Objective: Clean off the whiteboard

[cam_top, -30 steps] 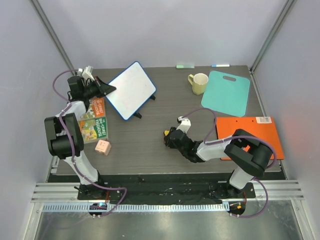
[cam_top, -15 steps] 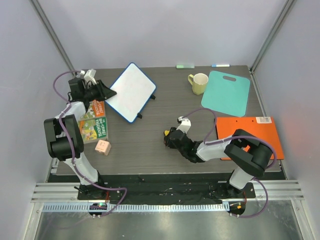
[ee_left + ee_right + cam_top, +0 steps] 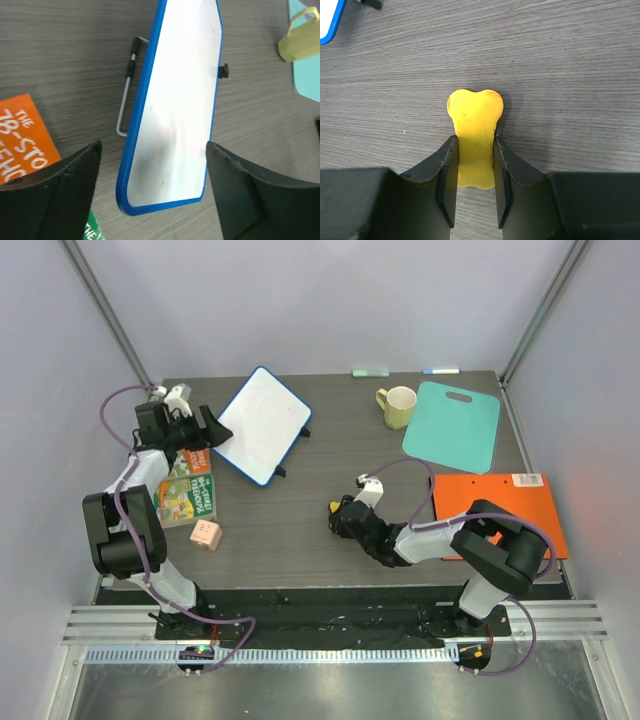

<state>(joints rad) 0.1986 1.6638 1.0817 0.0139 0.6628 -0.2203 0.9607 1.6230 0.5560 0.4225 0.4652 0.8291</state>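
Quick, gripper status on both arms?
Left gripper: open, holding nothing; the whiteboard is just ahead of it.
Right gripper: shut on a yellow piece.

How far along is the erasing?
Done: the whiteboard looks almost clean, only faint smudges in the left wrist view. In hand: the right hand is shut on a yellow eraser-like piece on the table, away from the board; the left hand is open at the board's edge. Left: wiping those traces.
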